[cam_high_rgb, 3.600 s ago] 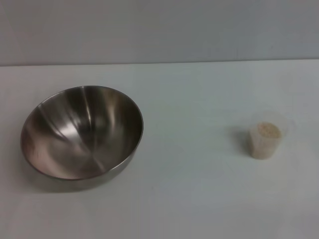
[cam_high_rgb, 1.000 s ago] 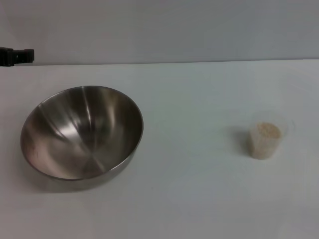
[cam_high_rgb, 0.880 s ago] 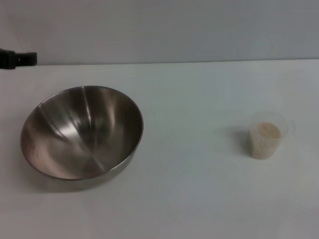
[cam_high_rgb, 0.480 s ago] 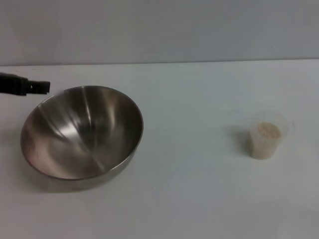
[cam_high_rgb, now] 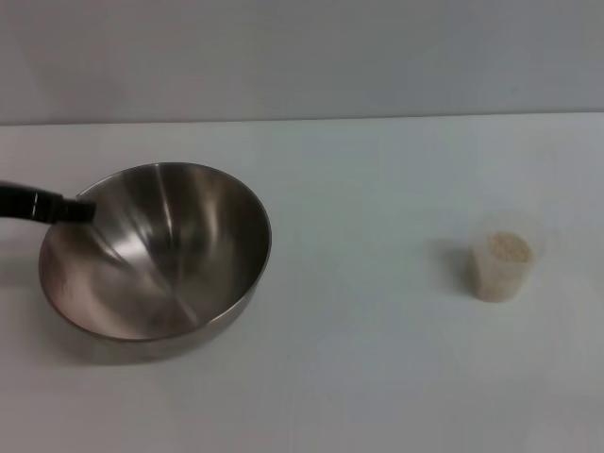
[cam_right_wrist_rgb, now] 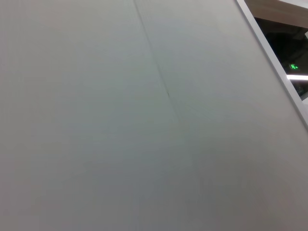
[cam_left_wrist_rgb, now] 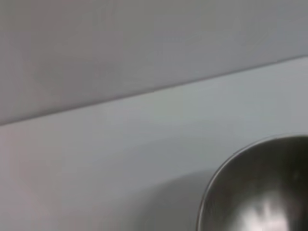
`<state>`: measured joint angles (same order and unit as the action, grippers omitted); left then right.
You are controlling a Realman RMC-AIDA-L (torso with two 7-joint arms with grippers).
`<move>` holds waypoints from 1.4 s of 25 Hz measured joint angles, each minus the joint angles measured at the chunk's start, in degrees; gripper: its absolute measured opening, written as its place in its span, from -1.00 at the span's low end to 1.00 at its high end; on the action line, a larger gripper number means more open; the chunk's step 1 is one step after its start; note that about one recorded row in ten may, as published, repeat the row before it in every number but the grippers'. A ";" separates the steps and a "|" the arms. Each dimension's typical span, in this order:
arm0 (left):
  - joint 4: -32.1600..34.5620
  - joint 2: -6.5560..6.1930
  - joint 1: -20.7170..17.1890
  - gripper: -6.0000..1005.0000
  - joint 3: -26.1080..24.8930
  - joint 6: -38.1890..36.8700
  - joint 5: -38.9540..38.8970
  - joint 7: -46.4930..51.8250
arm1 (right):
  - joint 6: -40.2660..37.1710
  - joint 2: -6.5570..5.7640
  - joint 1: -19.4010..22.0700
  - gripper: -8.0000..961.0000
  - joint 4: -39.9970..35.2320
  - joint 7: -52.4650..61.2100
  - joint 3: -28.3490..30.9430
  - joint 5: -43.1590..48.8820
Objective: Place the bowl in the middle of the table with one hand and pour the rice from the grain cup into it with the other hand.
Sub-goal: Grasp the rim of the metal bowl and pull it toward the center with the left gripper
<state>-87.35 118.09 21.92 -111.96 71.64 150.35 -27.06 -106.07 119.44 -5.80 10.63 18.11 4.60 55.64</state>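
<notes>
The steel bowl stands on the left part of the white table, tilted so its shiny inside faces me. The left wrist view shows part of its rim. My left gripper reaches in from the left edge as a dark tip at the bowl's left rim, about level with it. The clear grain cup stands upright at the right, filled with cream rice. My right gripper is out of view; its wrist camera shows mostly a pale wall.
A pale grey wall runs behind the table's far edge. The wide white stretch between bowl and cup holds nothing.
My left gripper came into view at the far left and has moved down and right, from near the table's far edge to the bowl's left rim. Bowl and cup have not moved.
</notes>
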 joint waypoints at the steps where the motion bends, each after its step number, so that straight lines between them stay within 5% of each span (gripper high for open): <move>1: 0.84 0.03 0.13 0.68 0.37 -0.27 0.57 -0.01 | 0.00 0.00 0.00 0.71 0.00 0.00 0.00 0.00; 21: 9.03 0.04 2.82 0.63 3.87 -2.18 3.85 -0.18 | 0.51 0.00 -0.01 0.71 -0.05 -0.35 -0.65 -0.01; 28: 14.28 -0.07 7.05 0.53 4.09 0.32 6.79 -0.24 | 0.52 0.00 -0.05 0.71 -0.03 -0.36 -0.65 -0.01; 35: 13.56 0.21 8.21 0.08 4.35 0.86 8.05 0.44 | 0.50 0.00 -0.07 0.71 0.00 -0.36 -0.66 -0.01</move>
<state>-73.79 118.29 30.14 -107.62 72.50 158.39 -26.62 -105.58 119.44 -5.87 10.63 17.75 3.95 55.63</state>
